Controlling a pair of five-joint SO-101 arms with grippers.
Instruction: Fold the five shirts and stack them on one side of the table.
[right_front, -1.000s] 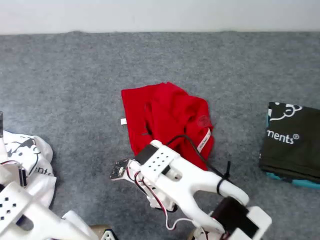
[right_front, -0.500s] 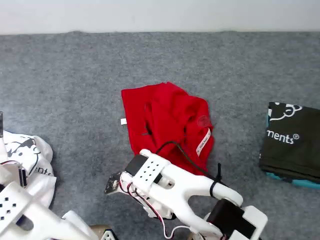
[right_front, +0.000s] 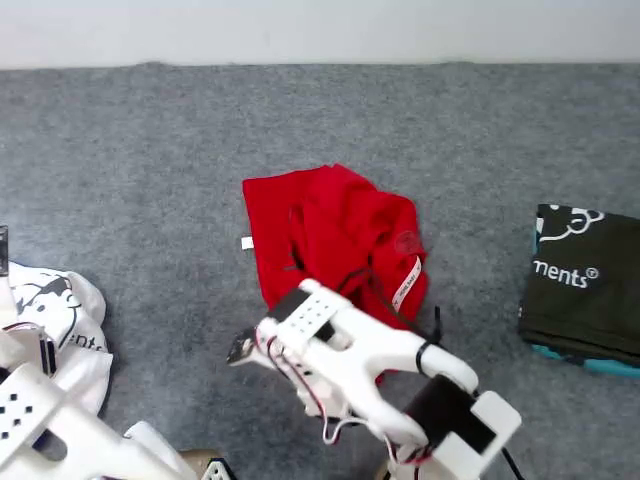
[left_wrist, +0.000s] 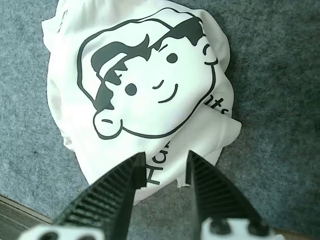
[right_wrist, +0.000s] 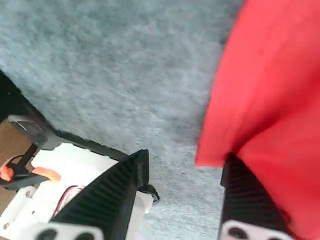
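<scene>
Red shirt (right_front: 335, 235) lies crumpled mid-tabletop (right_front: 150, 130). The right pincer (right_wrist: 185, 160) gapes wide across the hem at the shirt's 7 o'clock corner, with the cloth running toward 1 o'clock. The left pincer (left_wrist: 162, 165), narrowly parted, hovers over a white shirt (left_wrist: 145, 75).

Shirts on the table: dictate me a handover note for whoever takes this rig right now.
Left gripper: jaws open, over the crumpled white shirt at the left edge of the table.
Right gripper: jaws open, at the near edge of the red shirt, mid-table.
Done: dark shirt folded on a teal one, right side.
Left: fold red and white, stack them there.
</scene>
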